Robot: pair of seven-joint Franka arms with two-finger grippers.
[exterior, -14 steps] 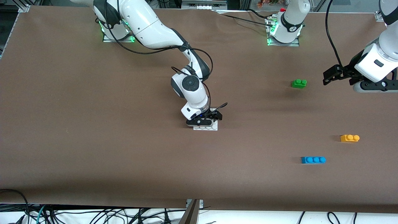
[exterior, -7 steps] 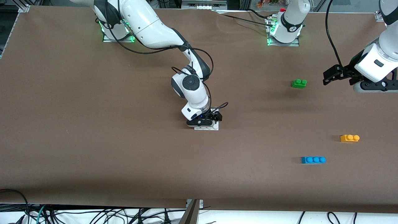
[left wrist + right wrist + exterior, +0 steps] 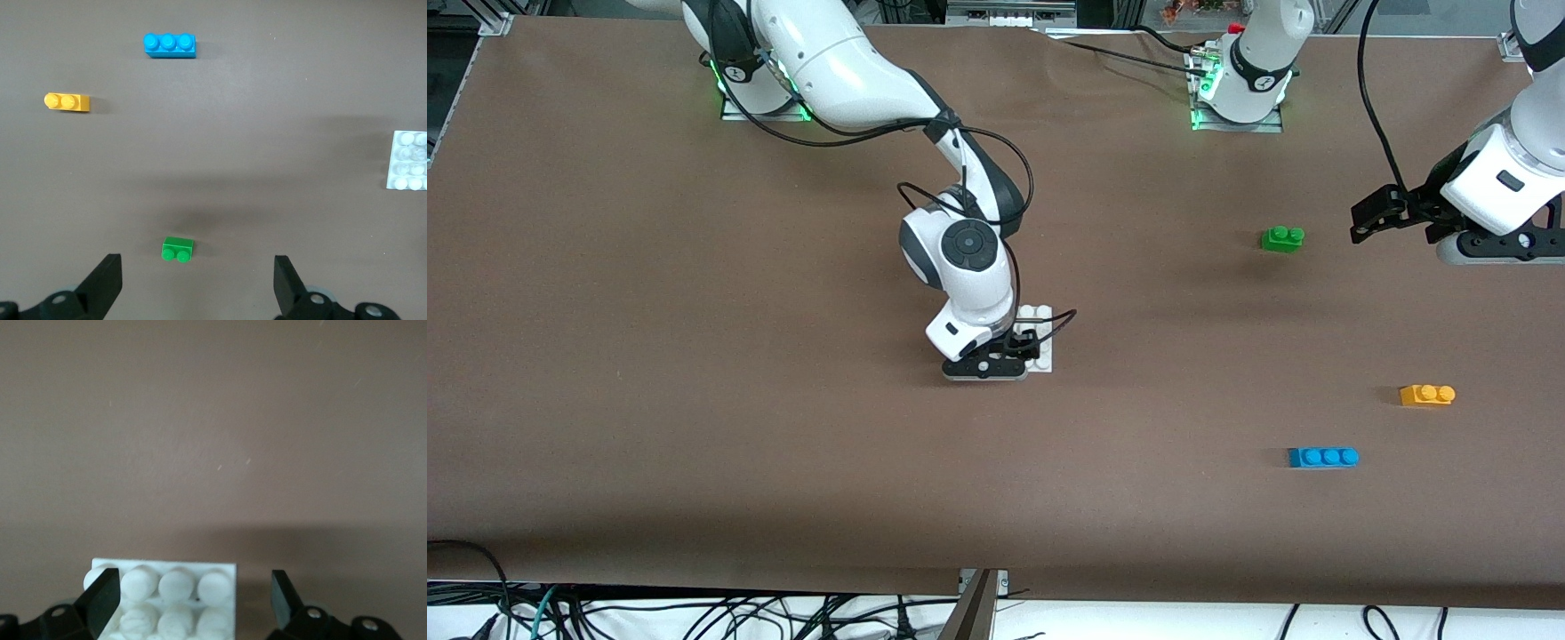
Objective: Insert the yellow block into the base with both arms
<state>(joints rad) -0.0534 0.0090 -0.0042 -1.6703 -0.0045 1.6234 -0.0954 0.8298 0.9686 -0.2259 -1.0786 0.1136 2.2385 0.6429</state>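
Observation:
The white studded base [image 3: 1040, 338] lies mid-table. My right gripper [image 3: 1021, 345] is low over the part of it toward the right arm's end, and is open. In the right wrist view the base [image 3: 167, 593] sits between the black fingers [image 3: 101, 597], close against one and apart from the other. The yellow block [image 3: 1427, 395] rests on the table toward the left arm's end; the left wrist view shows this yellow block [image 3: 67, 102] too. My left gripper [image 3: 1358, 224] hangs open and empty over the table beside the green brick [image 3: 1282, 238] and waits.
A blue three-stud brick [image 3: 1323, 457] lies nearer the front camera than the yellow block. The left wrist view also shows the green brick [image 3: 178, 249], the blue brick [image 3: 170, 45] and the base [image 3: 408, 160]. Cables run along the table's front edge.
My right arm's wrist has swung toward the right arm's end and nearer the front camera, uncovering more of the base's studs. The left arm and the bricks have not moved.

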